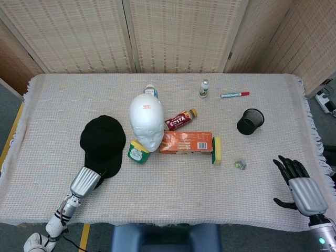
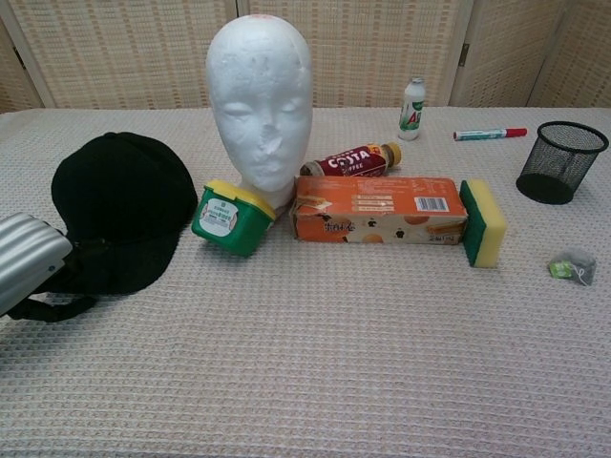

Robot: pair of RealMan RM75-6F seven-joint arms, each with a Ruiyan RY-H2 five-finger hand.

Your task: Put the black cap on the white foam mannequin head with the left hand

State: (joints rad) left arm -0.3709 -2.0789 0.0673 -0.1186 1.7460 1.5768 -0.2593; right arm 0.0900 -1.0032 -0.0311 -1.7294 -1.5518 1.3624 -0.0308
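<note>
The black cap (image 1: 103,139) lies flat on the cloth, left of the white foam mannequin head (image 1: 147,119), which stands upright. In the chest view the cap (image 2: 119,196) sits left of the head (image 2: 260,100), brim toward me. My left hand (image 1: 89,179) is at the cap's brim. Its silver back (image 2: 31,273) shows at the chest view's left edge, and its dark fingers merge with the black brim, so I cannot make out any hold. My right hand (image 1: 300,184) hovers near the table's front right corner with its fingers spread and nothing in it.
A green tub with a yellow lid (image 1: 138,152) leans at the head's base, right beside the cap. An orange box (image 1: 186,142), a sponge (image 1: 217,150) and a Costa bottle (image 1: 180,120) lie right of the head. A mesh cup (image 1: 250,121), a marker (image 1: 234,95) and a small bottle (image 1: 203,88) stand further back.
</note>
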